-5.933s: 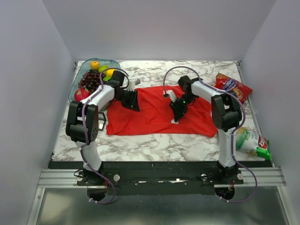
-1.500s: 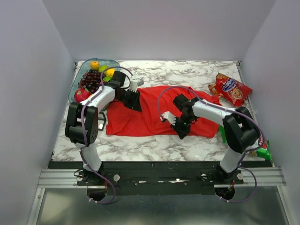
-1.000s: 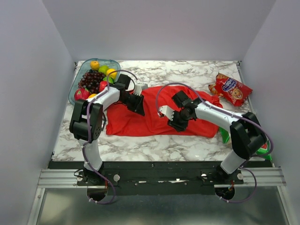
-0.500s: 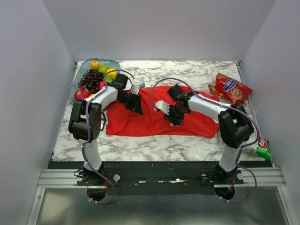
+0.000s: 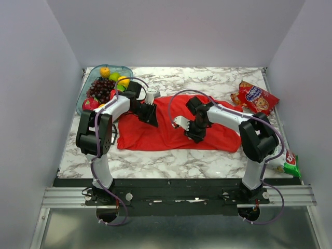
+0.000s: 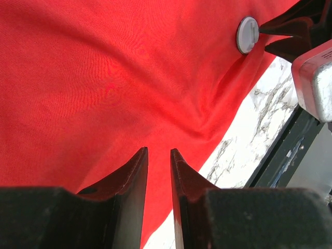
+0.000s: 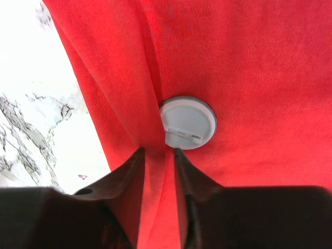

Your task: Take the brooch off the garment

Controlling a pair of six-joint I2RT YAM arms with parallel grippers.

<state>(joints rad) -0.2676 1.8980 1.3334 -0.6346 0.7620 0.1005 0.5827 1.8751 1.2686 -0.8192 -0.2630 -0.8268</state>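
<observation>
From above, one red garment (image 5: 150,136) lies spread across the middle of the marble surface (image 5: 171,156). The left tool (image 5: 151,118) sits above its upper-left part and the right tool (image 5: 195,134) near its centre. The brooch cannot be made out here. There is also one fruit bowl (image 5: 83,96) at upper left, one red snack bag (image 5: 258,97) at upper right and one green snack bag (image 5: 289,165) at the right edge.

In the left wrist view, the left tool at bottom centre is part open and empty above the garment. The single brooch (image 6: 247,35) sits in the upper right of the frame, pinned near the hem. The right tool's dark tips are touching it or just beside it.

In the right wrist view, the right tool is nipped onto a ridge of cloth. The brooch lies just beside its tips, not between them.

The step in hand looks like securing the cloth next to the pin. The next move probably calls for the right tool to release the fold and take the brooch itself while the left stays clear above the garment.
</observation>
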